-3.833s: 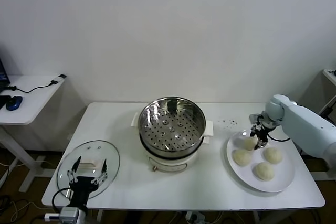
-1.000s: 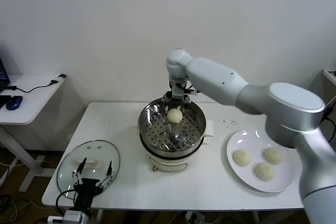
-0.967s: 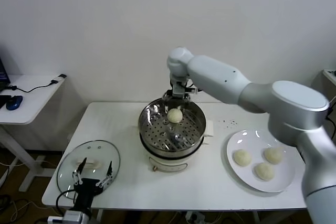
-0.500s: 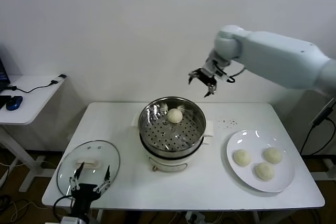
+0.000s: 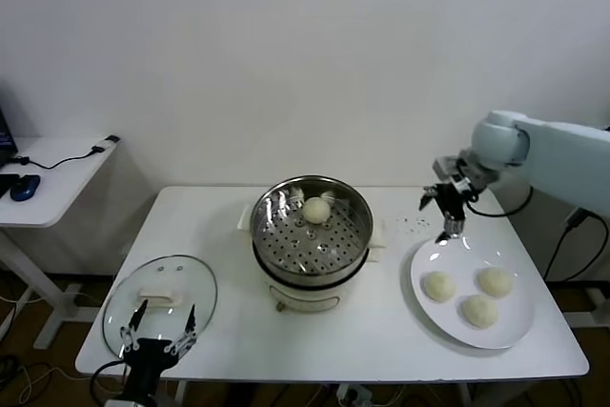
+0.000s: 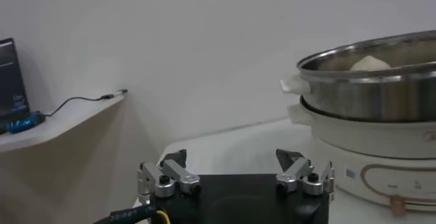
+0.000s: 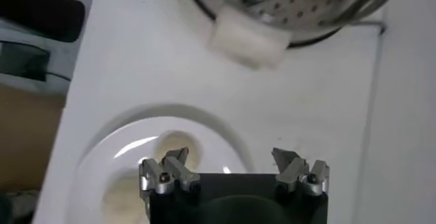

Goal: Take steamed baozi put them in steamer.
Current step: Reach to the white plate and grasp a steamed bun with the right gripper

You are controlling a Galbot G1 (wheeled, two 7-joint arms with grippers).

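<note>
The steel steamer (image 5: 312, 229) stands mid-table with one cream-white baozi (image 5: 316, 209) on its perforated floor at the back. Three baozi (image 5: 438, 286) (image 5: 495, 280) (image 5: 477, 311) lie on the white plate (image 5: 457, 329) at the right. My right gripper (image 5: 442, 207) is open and empty, hovering above the plate's far-left rim. In the right wrist view its gripper (image 7: 230, 158) is over the plate (image 7: 88, 171), with one baozi (image 7: 174, 147) beside one finger and the steamer (image 7: 320, 4) farther off. My left gripper (image 5: 154, 334) is parked open at the table's front left.
A round glass lid (image 5: 159, 300) with a white knob lies at the front left of the table, just beyond my left gripper. A side desk (image 5: 48, 173) with a mouse stands to the left. The steamer's white handle (image 7: 246, 38) juts toward the plate.
My right gripper released a baozi in the steamer, rose, swung right and came down open over the plate's far-left edge. One baozi now sits in the steamer; three remain on the plate.
</note>
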